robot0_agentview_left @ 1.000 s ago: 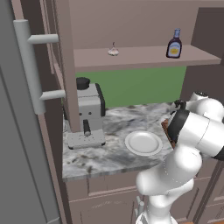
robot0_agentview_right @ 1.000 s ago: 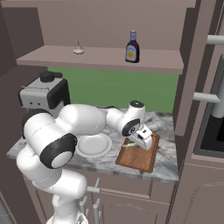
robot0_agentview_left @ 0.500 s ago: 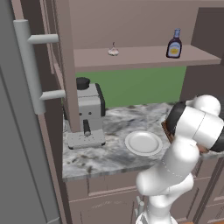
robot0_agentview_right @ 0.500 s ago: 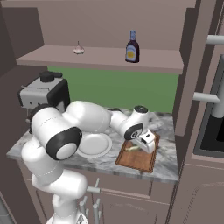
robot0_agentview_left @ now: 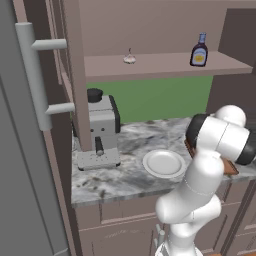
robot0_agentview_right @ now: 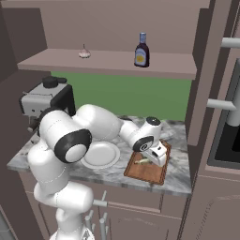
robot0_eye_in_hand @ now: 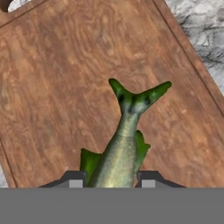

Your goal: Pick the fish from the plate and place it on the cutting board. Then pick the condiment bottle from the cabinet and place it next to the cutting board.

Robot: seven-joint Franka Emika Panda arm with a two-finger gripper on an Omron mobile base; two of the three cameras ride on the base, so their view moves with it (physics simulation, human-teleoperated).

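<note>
While the plate [robot0_agentview_right: 99,155] sat bare on the bench [robot0_agentview_right: 176,180] at left, the gripper [robot0_agentview_right: 149,160] hung low over the cutting board [robot0_agentview_right: 154,171] to its right, fingers [robot0_eye_in_hand: 75,179] closed on the fish [robot0_eye_in_hand: 124,148], tail just above the wood. Opening too high could let it bounce or slide toward the board's edge. Farther up, the condiment bottle [robot0_agentview_right: 142,51] waited on the cabinet [robot0_agentview_right: 122,63] shelf.

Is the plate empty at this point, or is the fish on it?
Empty. The plate shows bare white, and the fish is over the cutting board, between the hand's fingers.
</note>
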